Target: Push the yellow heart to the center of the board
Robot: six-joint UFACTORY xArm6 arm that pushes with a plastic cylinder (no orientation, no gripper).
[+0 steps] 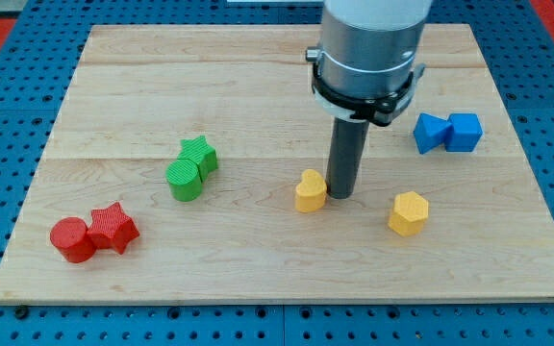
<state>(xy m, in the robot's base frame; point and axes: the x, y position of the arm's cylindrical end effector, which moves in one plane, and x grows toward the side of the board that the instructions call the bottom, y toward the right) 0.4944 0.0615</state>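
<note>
Yellow heart (310, 191) touching my tip (341, 196)

Red (94, 234), green (192, 167), blue (447, 132) blocks; yellow hexagon (409, 212)

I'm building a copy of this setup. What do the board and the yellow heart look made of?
The board looks like pale wood with a smooth finish: grain and plank seams show. The yellow heart, beside my tip, looks like matte plastic, perhaps 3D-printed; faint ridges suggest it.
</note>
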